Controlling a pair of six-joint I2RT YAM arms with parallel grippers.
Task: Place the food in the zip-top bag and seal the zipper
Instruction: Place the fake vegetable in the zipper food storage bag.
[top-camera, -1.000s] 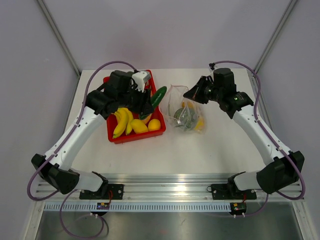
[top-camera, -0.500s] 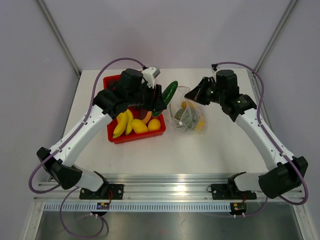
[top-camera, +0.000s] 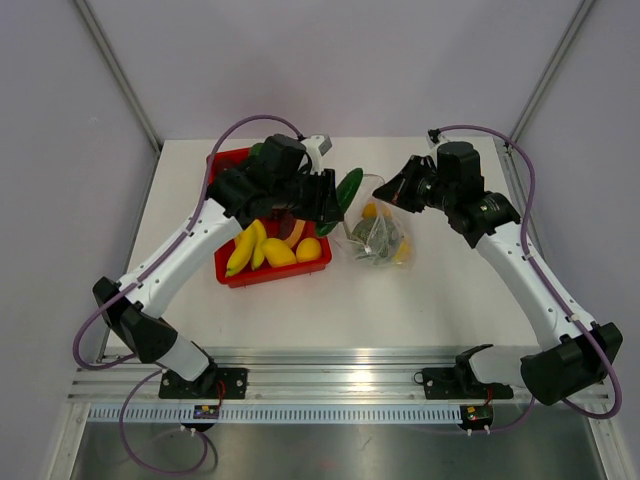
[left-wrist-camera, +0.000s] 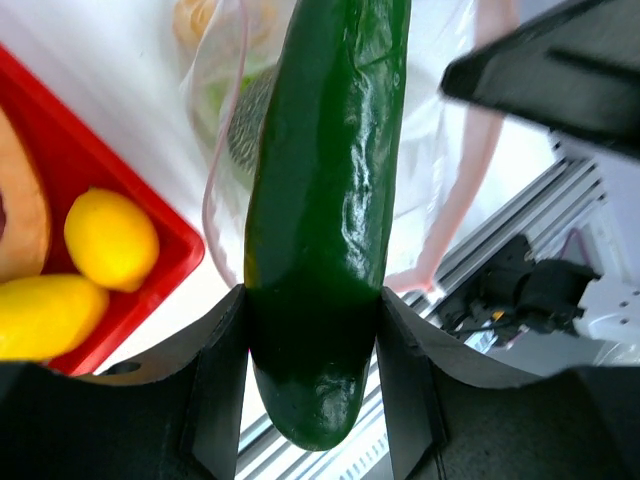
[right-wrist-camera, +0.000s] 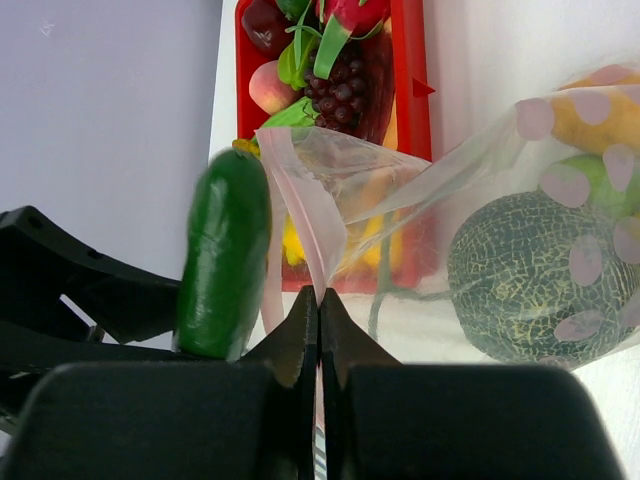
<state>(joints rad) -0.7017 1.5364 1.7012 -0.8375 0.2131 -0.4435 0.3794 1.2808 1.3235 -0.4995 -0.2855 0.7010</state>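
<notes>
My left gripper is shut on a dark green cucumber, held above the table just left of the zip-top bag. In the left wrist view the cucumber fills the gap between the fingers and points at the bag's open mouth. My right gripper is shut on the pink zipper and holds the mouth edge up. A netted melon and yellow and orange pieces lie inside the bag. More food, bananas and a lemon, sits in the red tray.
Dark grapes and a peach lie at the tray's far end. An aluminium rail runs along the table's near edge. Grey walls stand close on the left and right.
My left arm has carried the cucumber rightward from over the tray to the bag's mouth. The right gripper has kept its hold on the bag edge and shifted slightly.
</notes>
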